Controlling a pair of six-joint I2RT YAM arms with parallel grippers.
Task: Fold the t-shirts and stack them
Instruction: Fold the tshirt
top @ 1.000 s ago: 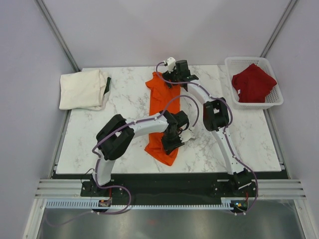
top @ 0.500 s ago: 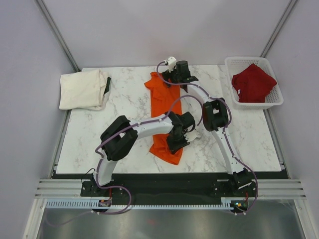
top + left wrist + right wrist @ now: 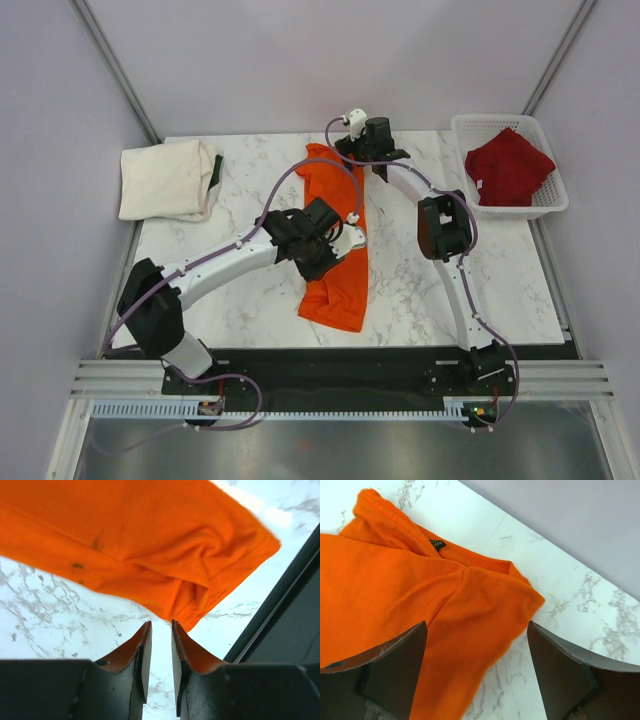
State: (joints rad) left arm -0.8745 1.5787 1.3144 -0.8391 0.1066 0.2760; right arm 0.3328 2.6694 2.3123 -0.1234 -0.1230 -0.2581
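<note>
The bright orange t-shirt (image 3: 335, 285) lies as a long folded strip down the middle of the marble table (image 3: 230, 290). My left gripper (image 3: 350, 238) hovers at the strip's left edge, about halfway along. In the left wrist view the left gripper (image 3: 161, 625) has its jaws a narrow gap apart, holding nothing, just short of the shirt's bunched corner (image 3: 200, 600). My right gripper (image 3: 352, 155) is at the far end; in its own view the right gripper (image 3: 476, 625) is wide open over the collar end (image 3: 395, 580). The cream-white shirt (image 3: 165, 180) lies folded at the far left. The dark red shirt (image 3: 508, 165) is crumpled.
The dark red shirt sits in the white lattice basket (image 3: 520, 211) at the far right corner. A black table edge (image 3: 285, 610) runs close to the orange shirt's near end. Grey walls stand behind the table.
My left arm has stretched out, elbow swinging left, and its gripper has moved from the shirt's near end to its middle. The near end now lies wider. My right gripper has shifted slightly right.
</note>
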